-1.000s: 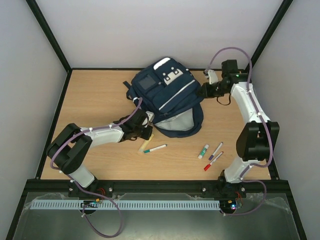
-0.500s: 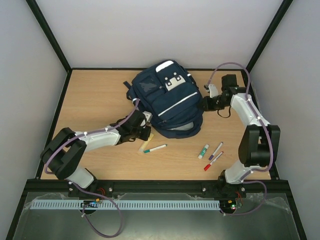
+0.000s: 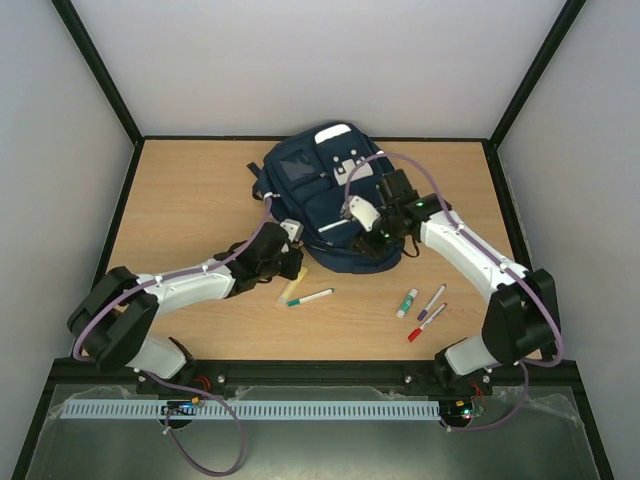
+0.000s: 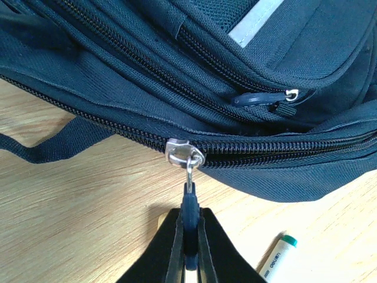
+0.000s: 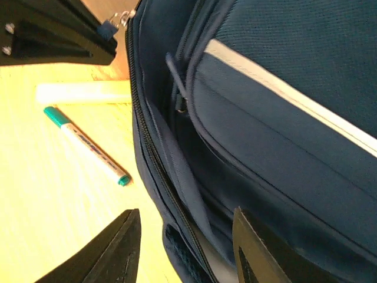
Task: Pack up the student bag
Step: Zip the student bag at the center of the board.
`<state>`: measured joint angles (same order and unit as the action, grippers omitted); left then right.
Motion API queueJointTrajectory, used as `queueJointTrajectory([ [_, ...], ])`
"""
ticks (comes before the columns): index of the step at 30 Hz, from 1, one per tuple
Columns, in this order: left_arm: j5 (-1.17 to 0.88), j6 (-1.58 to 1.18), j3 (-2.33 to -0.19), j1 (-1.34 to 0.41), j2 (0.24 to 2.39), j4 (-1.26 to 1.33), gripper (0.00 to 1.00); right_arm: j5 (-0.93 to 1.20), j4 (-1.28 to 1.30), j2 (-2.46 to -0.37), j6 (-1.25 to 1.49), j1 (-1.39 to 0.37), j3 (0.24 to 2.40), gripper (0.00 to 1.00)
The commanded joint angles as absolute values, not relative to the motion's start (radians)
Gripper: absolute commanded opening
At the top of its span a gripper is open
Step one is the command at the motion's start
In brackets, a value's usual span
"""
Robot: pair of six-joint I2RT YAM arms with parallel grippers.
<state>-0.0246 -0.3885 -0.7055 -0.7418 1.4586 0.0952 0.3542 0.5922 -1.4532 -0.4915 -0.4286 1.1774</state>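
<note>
As we catalogue this scene from above, we enter first the student bag (image 3: 335, 190): navy, lying front up at the middle of the far half of the wooden table (image 3: 180, 200), with its grey-white patch toward the back wall and its bottom edge toward the arms. Next, the left gripper (image 4: 189, 236): at the bag's near left corner, low over the table, clenched on the dark zipper pull (image 4: 189, 197) that hangs from the silver slider (image 4: 184, 153) of a long zip. Next, the right gripper (image 5: 188, 247): over the bag's near right part, released, with its two fingers (image 5: 123, 250) standing apart, one above the table and the other above the bag's side, and the bag's zipped edge running between them. On the table just nearer than the bag we list a green-capped marker (image 3: 310, 297), and beside it, close to the left gripper, a pale stick (image 3: 287, 291) whose kind we cannot tell. To the right, apart from the bag, we list three pens close together: a short green pen (image 3: 406, 303), a purple pen (image 3: 431, 302) and a red pen (image 3: 426, 323).
</note>
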Motion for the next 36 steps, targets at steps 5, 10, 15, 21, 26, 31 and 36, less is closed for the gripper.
queueJointTrajectory([
  [5, -0.020, -0.386, -0.698, -0.755, 1.397, 0.137, 0.02, 0.220, 0.517, -1.577, -0.559, -0.557, 1.168, 0.47],
  [10, -0.094, -0.376, -0.730, -0.756, 1.451, 0.101, 0.02, 0.237, 0.506, -1.624, -0.522, -0.558, 1.181, 0.47],
  [15, -0.203, -0.371, -0.741, -0.767, 1.515, 0.059, 0.02, 0.192, 0.509, -1.643, -0.491, -0.546, 1.153, 0.47],
  [21, -0.260, -0.385, -0.739, -0.770, 1.587, 0.003, 0.02, 0.426, 0.635, -1.629, -0.486, -0.430, 1.216, 0.53],
  [26, -0.280, -0.426, -0.737, -0.784, 1.629, 0.047, 0.02, 0.407, 0.548, -1.723, -0.346, -0.414, 1.285, 0.52],
  [31, -0.275, -0.441, -0.828, -0.843, 1.704, 0.045, 0.03, 0.236, 0.509, -1.897, -0.235, -0.410, 1.376, 0.52],
  [36, -0.263, -0.441, -0.952, -0.917, 1.798, 0.041, 0.04, 0.147, 0.503, -2.010, -0.195, -0.387, 1.450, 0.52],
])
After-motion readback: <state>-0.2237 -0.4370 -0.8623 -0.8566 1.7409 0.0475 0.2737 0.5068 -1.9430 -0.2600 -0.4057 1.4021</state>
